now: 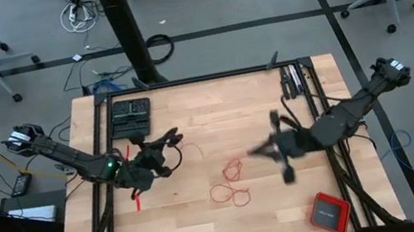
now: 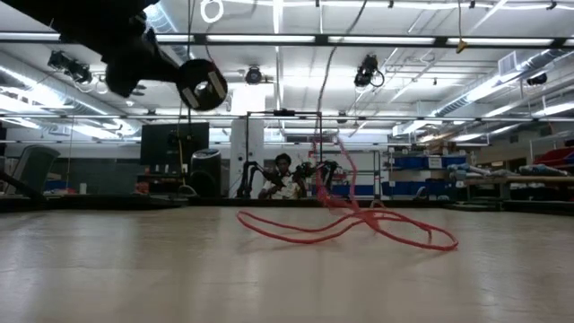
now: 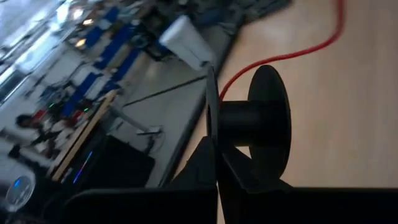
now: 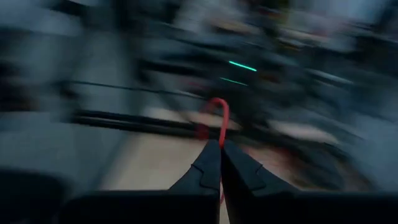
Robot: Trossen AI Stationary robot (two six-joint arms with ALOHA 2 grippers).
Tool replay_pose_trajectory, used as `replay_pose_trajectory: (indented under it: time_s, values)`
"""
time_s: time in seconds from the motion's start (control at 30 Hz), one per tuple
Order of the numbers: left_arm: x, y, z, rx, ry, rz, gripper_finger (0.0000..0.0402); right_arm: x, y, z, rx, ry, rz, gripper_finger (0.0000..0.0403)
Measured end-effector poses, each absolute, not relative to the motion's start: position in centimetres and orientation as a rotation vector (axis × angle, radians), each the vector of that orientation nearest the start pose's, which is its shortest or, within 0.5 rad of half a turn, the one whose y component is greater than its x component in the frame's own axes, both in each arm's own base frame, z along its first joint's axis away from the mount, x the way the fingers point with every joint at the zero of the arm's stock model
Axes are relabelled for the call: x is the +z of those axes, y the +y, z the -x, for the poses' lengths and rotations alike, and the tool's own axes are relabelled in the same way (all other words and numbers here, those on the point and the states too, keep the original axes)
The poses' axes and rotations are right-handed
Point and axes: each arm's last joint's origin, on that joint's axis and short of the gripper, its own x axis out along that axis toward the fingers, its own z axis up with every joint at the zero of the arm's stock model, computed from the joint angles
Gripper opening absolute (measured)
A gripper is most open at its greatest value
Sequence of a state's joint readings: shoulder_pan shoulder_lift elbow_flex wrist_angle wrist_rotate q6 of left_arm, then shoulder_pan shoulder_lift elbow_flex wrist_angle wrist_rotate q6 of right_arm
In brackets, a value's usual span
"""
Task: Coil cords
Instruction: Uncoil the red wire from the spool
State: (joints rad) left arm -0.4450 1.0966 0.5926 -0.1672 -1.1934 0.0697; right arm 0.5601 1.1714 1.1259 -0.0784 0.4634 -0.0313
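Left gripper [image 1: 168, 141] jaws are closed on a spool [image 3: 261, 124]. Right gripper [image 4: 220, 149] jaws pinch the cord [image 1: 231, 187]. Risk: fast motion may tangle loose loops or slip the cord.

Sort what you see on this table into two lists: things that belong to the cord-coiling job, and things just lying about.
Part of the job:
- red cord, in loose loops mid-table
- black spool, held in the left tool
- right tool, shut on the red cord

Just lying about:
- red box with a dark top, near the table's corner
- black tray at the far edge
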Motion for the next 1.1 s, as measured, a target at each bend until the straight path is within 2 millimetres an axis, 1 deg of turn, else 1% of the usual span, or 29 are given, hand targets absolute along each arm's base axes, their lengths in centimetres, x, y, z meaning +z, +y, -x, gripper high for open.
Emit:
replay_pose_trajectory:
  time_s: [0.1,0.2,0.27,0.37,0.47,0.6,0.67,0.73,0.83,0.9,1.03,1.1]
  values:
    - [23.1,-6.5,-19.9,0.766,0.421,-0.51,0.0,38.2,14.1,-22.9,0.391,0.068,0.125,0.0003]
    - [23.7,-6.6,-20.2,0.8,0.354,-0.444,0.0,37.4,15.3,-23.8,0.607,0.055,0.177,0.0005]
    - [24.2,-6.6,-20.3,0.828,0.311,-0.401,0.0,36.7,16.0,-24.6,0.692,0.04,0.209,0.0005]
    - [25.0,-6.6,-20.6,0.88,0.239,-0.325,0.0,35.1,16.3,-26.4,0.703,0.07,0.22,0.0005]
    - [25.8,-6.4,-20.8,0.901,0.193,-0.291,0.0,33.3,15.7,-28.4,0.654,0.152,0.179,0.0004]
    - [27.1,-6.1,-21.0,0.918,0.13,-0.248,0.0,31.1,14.0,-30.7,0.559,0.299,0.029,0.0005]
    - [27.6,-5.8,-21.2,0.918,0.1,-0.228,0.0,29.8,13.0,-31.6,0.471,0.398,-0.063,0.0006]
    - [28.2,-5.4,-21.3,0.911,0.058,-0.197,0.0,28.5,11.9,-32.1,0.339,0.501,-0.151,0.0006]
    - [28.7,-5.0,-21.5,0.894,0.009,-0.167,0.0,26.4,10.6,-32.2,0.134,0.666,-0.18,0.0015]
    - [28.9,-4.8,-21.6,0.871,-0.013,-0.158,0.0,25.3,9.9,-31.7,0.0,0.77,-0.185,0.0028]
    - [29.0,-4.8,-22.0,0.738,-0.045,-0.178,0.0,24.4,8.9,-30.4,-0.211,0.887,-0.174,0.0064]
    - [28.8,-5.0,-22.2,0.644,-0.051,-0.193,0.0,24.7,8.5,-29.9,-0.274,0.89,-0.167,0.0085]
